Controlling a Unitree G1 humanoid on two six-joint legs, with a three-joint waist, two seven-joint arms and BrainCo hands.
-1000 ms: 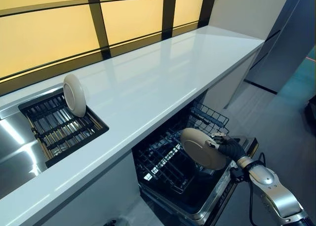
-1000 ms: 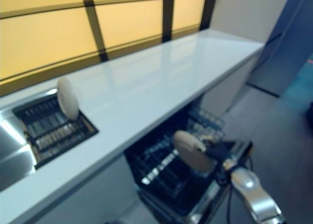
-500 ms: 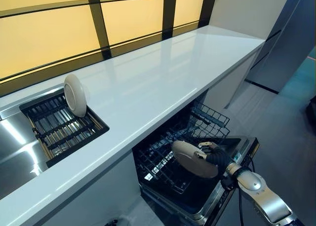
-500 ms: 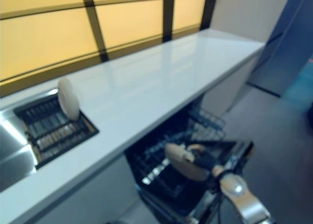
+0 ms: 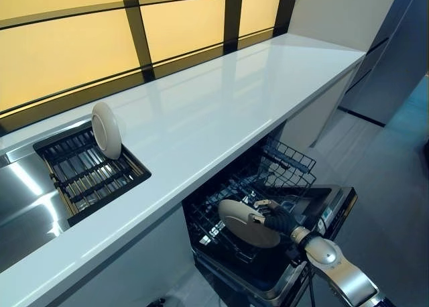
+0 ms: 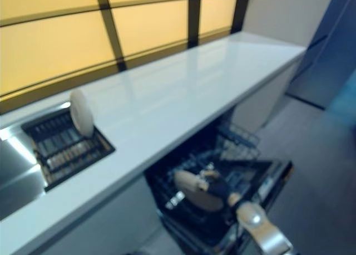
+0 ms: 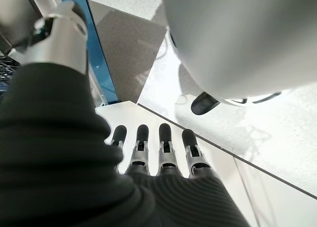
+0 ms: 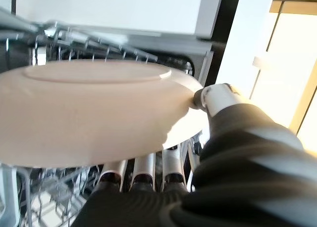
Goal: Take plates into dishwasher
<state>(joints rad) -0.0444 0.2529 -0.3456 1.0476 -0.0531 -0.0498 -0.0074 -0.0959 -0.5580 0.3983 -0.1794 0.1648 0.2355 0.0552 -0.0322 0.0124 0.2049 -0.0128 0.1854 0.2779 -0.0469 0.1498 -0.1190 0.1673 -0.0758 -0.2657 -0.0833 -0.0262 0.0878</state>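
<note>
Long white counter (image 5: 221, 99) ran under amber window panels, w/ a steel sink (image 5: 20, 206) at my left end and a dark drying rack (image 5: 87, 173) set in beside it. One white plate (image 5: 107, 130) stood upright on edge in that rack. Below the counter the dishwasher (image 5: 322, 213) was open, door dropped, its lower wire rack (image 5: 281, 166) pulled out.

My right hand (image 5: 278, 219) was down over that wire rack, clamped on a second plate (image 5: 245, 222): thumb on one side at the rim, fingers (image 8: 144, 168) on the other. That plate sat tilted, near upright, just above the tines; couldn't tell if it touched them.

My left hand (image 7: 158, 152) showed mainly in its wrist view, fingers straight, relaxed, holding nothing, grey floor past them.
</note>
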